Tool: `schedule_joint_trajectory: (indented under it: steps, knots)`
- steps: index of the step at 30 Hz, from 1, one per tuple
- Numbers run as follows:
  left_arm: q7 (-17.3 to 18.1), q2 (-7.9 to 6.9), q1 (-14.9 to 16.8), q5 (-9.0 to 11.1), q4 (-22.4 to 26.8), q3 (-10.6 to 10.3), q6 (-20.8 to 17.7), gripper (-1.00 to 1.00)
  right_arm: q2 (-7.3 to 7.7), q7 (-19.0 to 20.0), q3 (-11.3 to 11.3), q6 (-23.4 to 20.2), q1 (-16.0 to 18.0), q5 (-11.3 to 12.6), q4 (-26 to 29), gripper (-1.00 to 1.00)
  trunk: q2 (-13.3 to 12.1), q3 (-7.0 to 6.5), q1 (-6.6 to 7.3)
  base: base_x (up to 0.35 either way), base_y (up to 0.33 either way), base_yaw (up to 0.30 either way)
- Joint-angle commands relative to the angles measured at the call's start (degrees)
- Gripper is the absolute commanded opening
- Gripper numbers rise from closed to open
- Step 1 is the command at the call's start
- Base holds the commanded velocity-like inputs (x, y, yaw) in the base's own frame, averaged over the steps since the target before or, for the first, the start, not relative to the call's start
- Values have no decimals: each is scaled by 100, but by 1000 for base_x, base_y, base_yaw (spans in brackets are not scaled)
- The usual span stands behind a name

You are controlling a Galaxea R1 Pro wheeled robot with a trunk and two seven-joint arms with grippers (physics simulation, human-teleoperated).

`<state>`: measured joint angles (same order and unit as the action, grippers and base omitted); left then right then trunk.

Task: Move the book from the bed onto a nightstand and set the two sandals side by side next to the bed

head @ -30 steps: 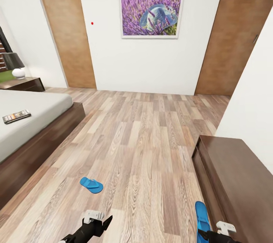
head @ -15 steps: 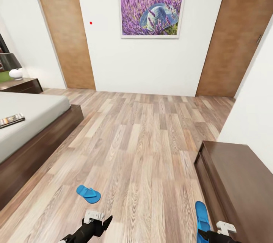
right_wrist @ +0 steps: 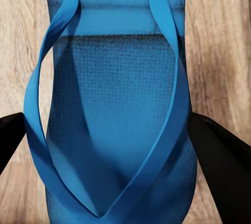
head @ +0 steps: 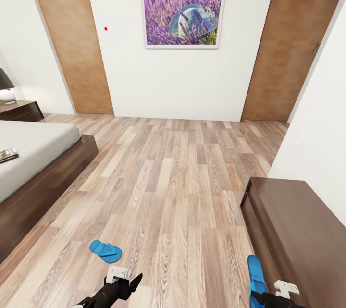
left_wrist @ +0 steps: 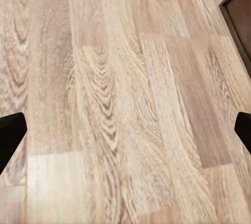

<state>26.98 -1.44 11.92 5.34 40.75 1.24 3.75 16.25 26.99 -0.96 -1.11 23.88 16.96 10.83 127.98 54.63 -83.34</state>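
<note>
One bright blue sandal [head: 105, 251] lies flat on the wood floor, just ahead of my left gripper [head: 130, 281]. In the left wrist view that gripper [left_wrist: 125, 130] is open over bare planks, its fingertips [left_wrist: 10, 132] far apart. My right gripper [right_wrist: 120, 145] is shut on the other sandal [right_wrist: 112, 109], which points forward at the bottom right [head: 256, 273]. The bed [head: 33, 149] stands at the left, with the book [head: 7, 155] on its mattress at the picture's edge. A nightstand [head: 20, 110] sits beyond the bed.
A long dark low bench [head: 298, 231] stands against the right wall, close to my right arm. Two wooden doors [head: 65, 39] [head: 288, 43] flank a lavender picture [head: 182, 10] on the far wall. A lamp [head: 5, 88] stands on the nightstand.
The camera has swung right, so the bed, book and floor sandal sit further left in the picture. Both grippers and the held sandal keep their place in the view.
</note>
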Motion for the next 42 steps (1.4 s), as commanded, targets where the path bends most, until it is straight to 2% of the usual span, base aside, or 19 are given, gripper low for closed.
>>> schedule_joint_trajectory:
  steps: [1, 7, 31, 42]
  knots:
    - [35, -2, 3, 47, -5, 8, -4, 100, 1, 25, -10, -12, 3, 26, -2, -100, 2, 5, 1, 0, 0, -16]
    - [35, -1, 3, 47, -5, 8, -2, 100, 0, 25, -10, -12, 3, 26, -2, -100, 2, 5, 1, 157, 0, -5]
    - [35, -1, 3, 47, -5, 8, -6, 100, 0, 18, -10, -12, 3, 26, -2, -100, 2, 5, 1, 305, -24, 0]
    - [35, -5, 3, 47, -5, 15, -6, 100, -1, 17, -10, -12, 3, 26, -2, -100, 2, 5, 1, 67, -27, 0]
